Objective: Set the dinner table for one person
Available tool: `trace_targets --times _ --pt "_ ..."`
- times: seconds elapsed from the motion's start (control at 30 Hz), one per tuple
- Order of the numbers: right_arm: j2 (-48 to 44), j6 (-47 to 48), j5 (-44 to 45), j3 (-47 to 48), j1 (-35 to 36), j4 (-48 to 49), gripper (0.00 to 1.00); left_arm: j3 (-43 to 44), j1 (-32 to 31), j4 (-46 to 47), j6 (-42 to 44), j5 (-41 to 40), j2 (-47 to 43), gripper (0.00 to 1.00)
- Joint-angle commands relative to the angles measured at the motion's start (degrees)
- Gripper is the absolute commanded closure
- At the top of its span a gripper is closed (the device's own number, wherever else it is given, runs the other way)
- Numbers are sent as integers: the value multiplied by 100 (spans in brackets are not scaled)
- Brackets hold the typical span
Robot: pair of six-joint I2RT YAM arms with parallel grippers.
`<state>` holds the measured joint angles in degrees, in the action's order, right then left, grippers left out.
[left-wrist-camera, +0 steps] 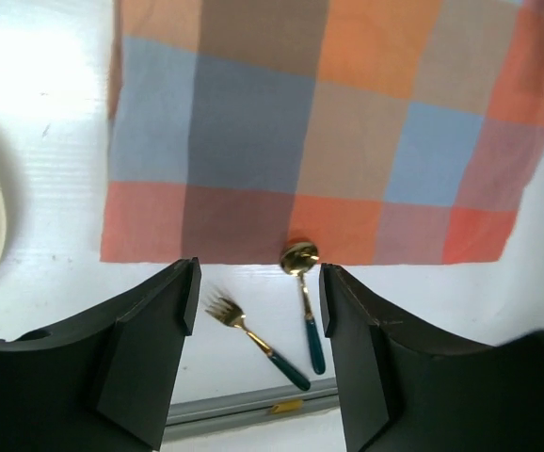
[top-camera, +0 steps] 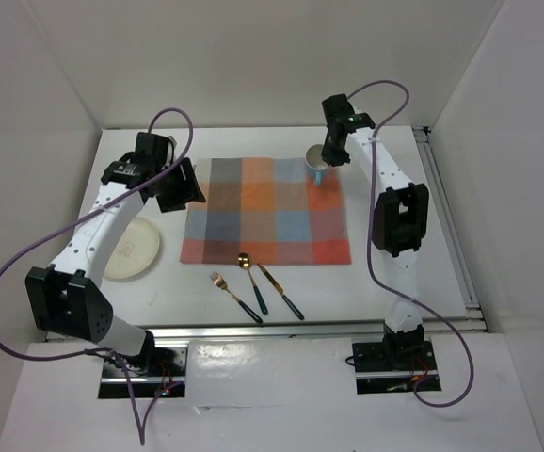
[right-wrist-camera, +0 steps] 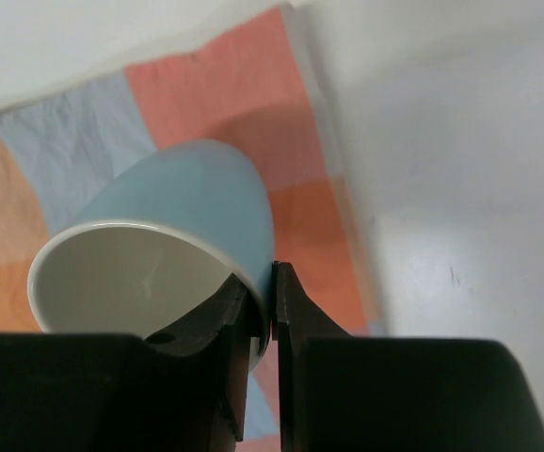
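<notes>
The left arm is bent up from its near-left base and reached toward the far right; the left claw (top-camera: 180, 186) is held released, jaws apart with nothing between them, above the counter (top-camera: 347, 287) at the left edge of the placemat (top-camera: 267, 212). The right arm is stretched toward the far side, and the right claw (right-wrist-camera: 272, 282) is clenched on the rim of a cup (right-wrist-camera: 187, 212) at the placemat's far right corner; whether the cup rests on the cloth cannot be told
</notes>
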<state>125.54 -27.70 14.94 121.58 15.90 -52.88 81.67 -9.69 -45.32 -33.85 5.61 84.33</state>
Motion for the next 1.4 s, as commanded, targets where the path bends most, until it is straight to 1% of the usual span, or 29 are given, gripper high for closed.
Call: trace_targets --times 0.0,0.03,0.1,0.13,0.17,0.2,0.27,0.33,0.37,0.4,0.43,0.47,0.5,0.53,0.57,0.6,0.63,0.7,0.73,0.77,0.83,0.87,1.0,1.23,1.37 --pt "382 213 -193 990 -105 68 100 -212 160 -178 -78 -375 -110 29" --pt "445 265 -193 991 -157 68 100 -213 161 -179 -78 -524 -171 29" --pt "506 265 -281 877 -218 260 100 -449 301 -249 -149 -578 -329 22" --pt "559 265 -368 876 -219 383 100 -537 301 -249 -218 -717 -556 20" --pt "560 265 -482 815 -271 436 100 -764 371 -249 -315 -788 -689 17" --pt "647 265 -483 815 -272 437 100 -897 467 -249 -316 -841 -803 10" --pt "797 265 -588 815 -272 489 100 -1221 652 -249 -368 -842 -1075 10" --pt "858 265 -658 815 -272 489 99 -1407 897 -442 -604 -982 -1243 9" --pt "859 265 -720 815 -272 489 94 -1504 977 -547 -667 -1070 -1444 9" --pt "859 265 -720 754 -324 489 87 -1661 1048 -600 -737 -1140 -1551 9" --pt "859 265 -790 753 -324 568 77 -1750 1162 -653 -833 -1297 -1656 9" --pt "789 265 -791 657 -324 664 54 -1829 1224 -654 -1000 -1299 -1753 9" --pt "736 318 -878 535 -324 726 46 -1995 1294 -819 -1088 -1351 -1902 9" --pt "683 318 -879 533 -324 840 41 -2093 1425 -890 -1237 -1299 -1973 9" --pt "604 318 -948 481 -324 841 35 -2224 1426 -891 -1447 -1186 -2061 9" --pt "604 318 -1027 481 -324 893 24 -2600 1496 -891 -1510 -1054 -2157 7" --pt "551 370 -1028 481 -324 894 19 -2795 1497 -708 -1702 -966 -2376 6" --pt "498 371 -1168 542 -324 894 9 -3059 1575 -654 -1775 -965 -2509 5" --pt "446 441 -1169 542 -324 894 0 -3121 1637 -654 -1775 -1017 -2510 4" --pt "367 441 -1169 542 -324 946 0 -3122 1637 -723 -1844 -1244 -2510 4" --pt "227 512 -1230 542 -324 946 0 -3060 1899 -724 -1845 -1308 -2370 0" --pt "174 572 -1230 542 -324 946 0 -3060 1997 -724 -1845 -1369 -2317 0" --pt "-99 626 -1388 358 -377 1086 0 -3078 2480 -488 -1784 -1299 -2036 3" --pt "-152 740 -1459 243 -377 1078 0 -3183 3262 -302 -1616 -1053 -1596 3" --pt "-292 802 -1143 59 -377 1017 0 -3245 3587 -180 -1555 -1106 -1473 3"
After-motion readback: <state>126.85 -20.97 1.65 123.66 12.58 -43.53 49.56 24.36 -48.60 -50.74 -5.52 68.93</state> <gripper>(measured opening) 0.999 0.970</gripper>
